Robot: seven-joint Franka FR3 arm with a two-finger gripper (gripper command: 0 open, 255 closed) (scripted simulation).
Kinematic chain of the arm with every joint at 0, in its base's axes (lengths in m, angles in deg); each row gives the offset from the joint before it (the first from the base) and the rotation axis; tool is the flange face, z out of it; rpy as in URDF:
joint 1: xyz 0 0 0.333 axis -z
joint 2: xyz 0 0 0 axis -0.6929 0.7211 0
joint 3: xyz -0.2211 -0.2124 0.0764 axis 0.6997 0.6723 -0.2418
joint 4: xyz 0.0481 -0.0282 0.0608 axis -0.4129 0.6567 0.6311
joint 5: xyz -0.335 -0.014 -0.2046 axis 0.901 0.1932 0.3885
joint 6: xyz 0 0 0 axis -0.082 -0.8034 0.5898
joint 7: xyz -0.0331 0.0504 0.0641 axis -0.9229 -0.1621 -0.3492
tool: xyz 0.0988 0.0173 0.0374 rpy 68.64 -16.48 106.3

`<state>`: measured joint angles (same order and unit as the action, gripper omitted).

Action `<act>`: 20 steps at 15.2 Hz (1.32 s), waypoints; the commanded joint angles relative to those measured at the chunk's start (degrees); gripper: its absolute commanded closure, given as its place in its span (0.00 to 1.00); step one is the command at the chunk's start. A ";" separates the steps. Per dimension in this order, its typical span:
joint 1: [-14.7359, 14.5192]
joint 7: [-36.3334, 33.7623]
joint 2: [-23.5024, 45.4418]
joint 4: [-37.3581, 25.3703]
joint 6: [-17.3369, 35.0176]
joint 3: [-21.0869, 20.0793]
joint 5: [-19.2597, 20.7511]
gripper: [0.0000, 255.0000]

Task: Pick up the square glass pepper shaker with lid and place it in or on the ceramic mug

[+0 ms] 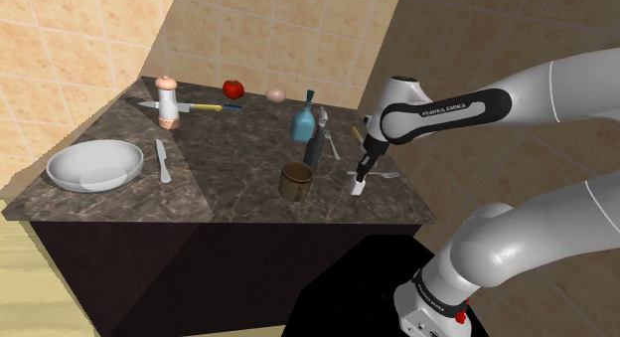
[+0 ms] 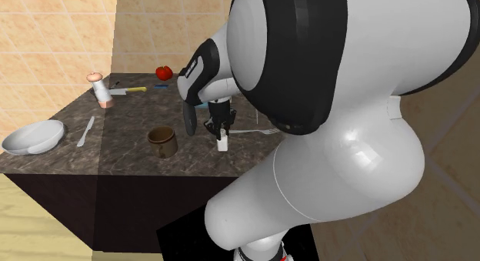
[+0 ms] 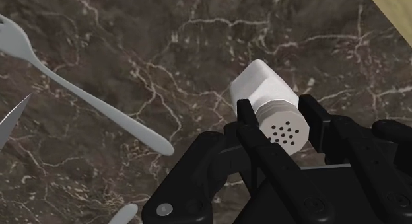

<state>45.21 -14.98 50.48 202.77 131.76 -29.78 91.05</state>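
Inside the gripper (image 3: 277,113), jaws part-closed and pinching its holed lid (image 3: 285,131), the white shaker (image 3: 264,90) sits at counter (image 3: 165,51) level under the tool; I'd lift straight up, clear the nearby brown mug's (image 1: 295,181) rim, then lower slowly.

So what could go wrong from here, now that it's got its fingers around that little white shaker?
1. The gripper pinches the shaker just at its holed lid, so it might tilt or slip out on the way.
2. The shaker is near the edge of the counter; dropped, it could fall to the floor.
3. The mug is narrow, with a blue bottle close behind, so the arm may bump it.
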 commanded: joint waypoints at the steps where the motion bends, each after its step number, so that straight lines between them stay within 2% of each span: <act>1: 0.01 0.04 -0.75 -0.66 -1.42 -0.09 -0.05 1.00; 20: -0.22 0.42 -7.07 -11.14 -18.20 -1.50 -0.98 1.00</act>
<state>45.04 -14.53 43.49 192.28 114.33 -31.18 90.16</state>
